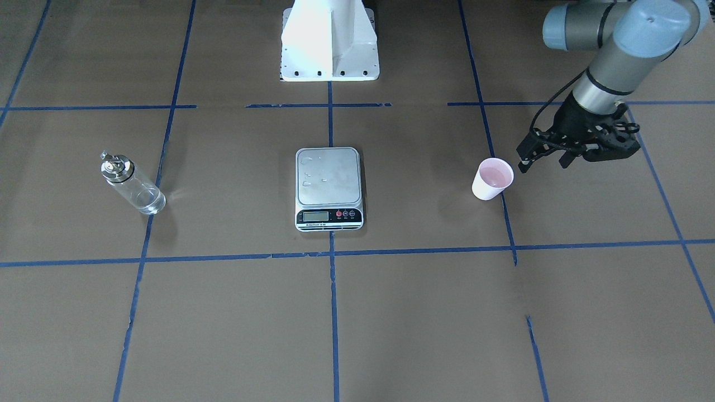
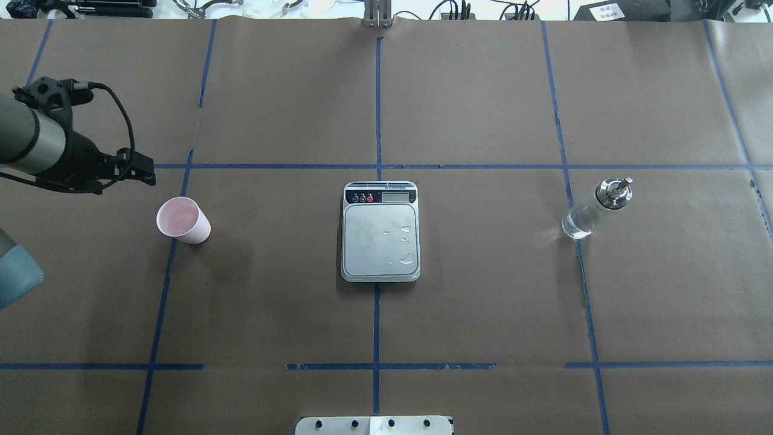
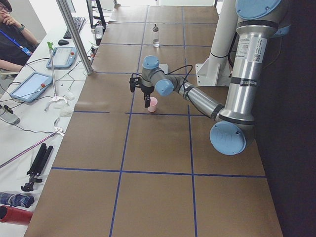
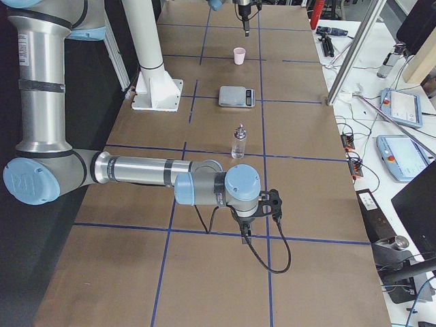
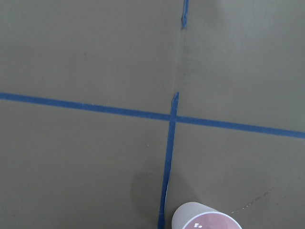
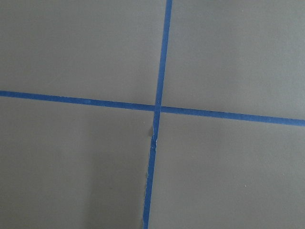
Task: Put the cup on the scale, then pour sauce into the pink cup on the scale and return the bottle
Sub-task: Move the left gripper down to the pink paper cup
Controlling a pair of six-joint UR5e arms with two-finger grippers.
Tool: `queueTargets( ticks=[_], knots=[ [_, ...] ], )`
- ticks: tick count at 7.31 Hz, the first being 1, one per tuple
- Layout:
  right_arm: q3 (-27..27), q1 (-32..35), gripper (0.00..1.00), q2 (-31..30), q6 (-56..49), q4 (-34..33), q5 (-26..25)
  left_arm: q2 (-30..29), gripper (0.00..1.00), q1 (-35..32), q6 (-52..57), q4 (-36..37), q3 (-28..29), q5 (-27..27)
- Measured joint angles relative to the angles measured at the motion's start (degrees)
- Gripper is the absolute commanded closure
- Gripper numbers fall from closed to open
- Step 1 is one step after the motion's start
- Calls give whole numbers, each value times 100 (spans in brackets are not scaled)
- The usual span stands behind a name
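The pink cup (image 1: 492, 178) stands upright on the brown table, well to the robot's left of the scale, and also shows in the overhead view (image 2: 183, 220). My left gripper (image 1: 544, 161) is open and empty, hovering just beside and above the cup, apart from it. The left wrist view shows only the cup's rim (image 5: 205, 220) at its bottom edge. The steel scale (image 2: 380, 232) sits at the table's centre with a few droplets on its platform. The glass bottle (image 2: 595, 208) stands far to the robot's right. My right gripper (image 4: 245, 233) hangs over bare table; I cannot tell whether it is open.
The white robot base (image 1: 329, 44) stands behind the scale. Blue tape lines (image 2: 377, 166) grid the brown table cover. Tablets and cables lie on the side bench (image 4: 402, 150) beyond the table's far edge.
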Motion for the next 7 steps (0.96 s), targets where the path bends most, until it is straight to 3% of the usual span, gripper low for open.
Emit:
queueTargets(
  ticks=[5, 7],
  knots=[
    [7, -131, 0, 113, 50, -29, 7, -225, 1, 430, -299, -69, 505, 163],
    [9, -134, 0, 122, 124, -30, 25, -262, 14, 514, -300, -68, 553, 159]
  ],
)
